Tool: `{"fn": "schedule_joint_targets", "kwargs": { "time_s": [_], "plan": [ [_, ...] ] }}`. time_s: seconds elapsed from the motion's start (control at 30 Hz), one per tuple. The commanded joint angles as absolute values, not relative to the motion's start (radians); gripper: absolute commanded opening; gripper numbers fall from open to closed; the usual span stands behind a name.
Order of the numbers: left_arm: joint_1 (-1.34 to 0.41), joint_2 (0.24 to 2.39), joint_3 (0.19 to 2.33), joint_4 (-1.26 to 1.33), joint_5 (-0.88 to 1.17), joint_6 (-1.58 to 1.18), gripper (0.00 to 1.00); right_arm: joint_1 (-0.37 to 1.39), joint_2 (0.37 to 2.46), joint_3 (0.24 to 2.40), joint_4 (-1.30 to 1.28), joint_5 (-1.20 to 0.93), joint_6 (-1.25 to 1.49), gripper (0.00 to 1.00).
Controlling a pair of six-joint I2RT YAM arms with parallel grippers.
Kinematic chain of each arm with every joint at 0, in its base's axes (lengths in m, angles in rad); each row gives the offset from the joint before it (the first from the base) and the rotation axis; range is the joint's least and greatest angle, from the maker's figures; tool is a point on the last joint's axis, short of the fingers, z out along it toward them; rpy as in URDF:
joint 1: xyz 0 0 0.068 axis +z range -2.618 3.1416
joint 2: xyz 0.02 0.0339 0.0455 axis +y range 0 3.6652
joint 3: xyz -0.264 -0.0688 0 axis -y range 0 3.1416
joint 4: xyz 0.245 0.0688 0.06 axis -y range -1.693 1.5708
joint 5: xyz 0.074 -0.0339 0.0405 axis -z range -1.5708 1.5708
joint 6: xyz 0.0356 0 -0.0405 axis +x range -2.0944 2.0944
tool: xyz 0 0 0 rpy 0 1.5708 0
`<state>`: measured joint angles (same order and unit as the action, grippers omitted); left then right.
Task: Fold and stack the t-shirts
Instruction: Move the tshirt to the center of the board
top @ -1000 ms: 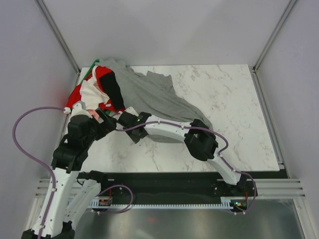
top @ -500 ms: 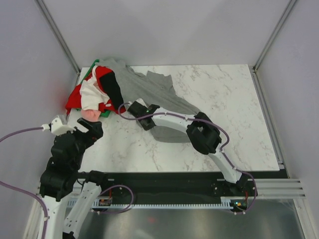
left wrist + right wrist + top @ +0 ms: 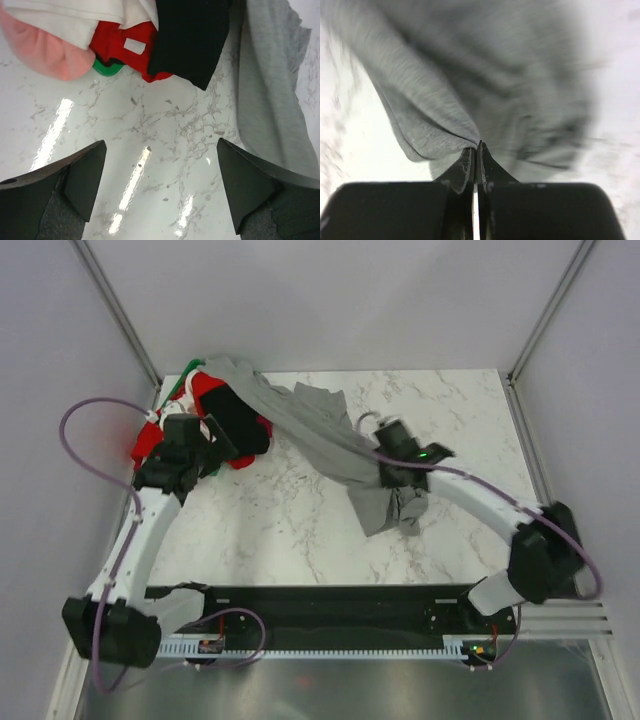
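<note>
Right wrist view tells you the grip is made: the right gripper (image 3: 479,147) has its fingers pressed together on a pinch of the heather-grey t-shirt (image 3: 445,100), and the cloth bunches into folds just above the tips. From the top external view, that hold sits at the near end of the shirt, which runs as a long twisted band from the pile at the far-left corner out to the middle of the marble table (image 3: 470,430). A loose bundle hangs below the clamp. The grip looks meant to drag this one shirt clear of the others so you can spread it flat.

Your left gripper (image 3: 160,145) hovers with its fingers wide apart and nothing between them. It looks down on bare marble just short of the pile, where the black t-shirt (image 3: 190,35), red t-shirt (image 3: 135,55), white t-shirt (image 3: 75,15), pink t-shirt (image 3: 45,50) and a sliver of the green t-shirt (image 3: 107,67) are heaped. It seems placed to pin the pile or catch the grey shirt's far end.

A second ago your right arm reached across to the left, at the shirt's edge beside the pile, and the shirt lay broad and slack. Since then the arm has swung right and drawn the cloth taut. Your left arm was already reaching out by the pile and has since shifted only slightly farther forward.
</note>
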<state>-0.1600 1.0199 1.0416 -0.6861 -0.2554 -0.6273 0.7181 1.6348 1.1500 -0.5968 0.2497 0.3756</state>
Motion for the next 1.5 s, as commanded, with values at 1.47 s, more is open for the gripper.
{"fn": "schedule_joint_targets", "kwargs": {
  "time_s": [1.47],
  "plan": [
    [0.211,2.297,2.118,-0.594,0.003,-0.78,1.0,0.025,1.285,1.062,-0.729,0.347,0.41,0.0]
  ]
}}
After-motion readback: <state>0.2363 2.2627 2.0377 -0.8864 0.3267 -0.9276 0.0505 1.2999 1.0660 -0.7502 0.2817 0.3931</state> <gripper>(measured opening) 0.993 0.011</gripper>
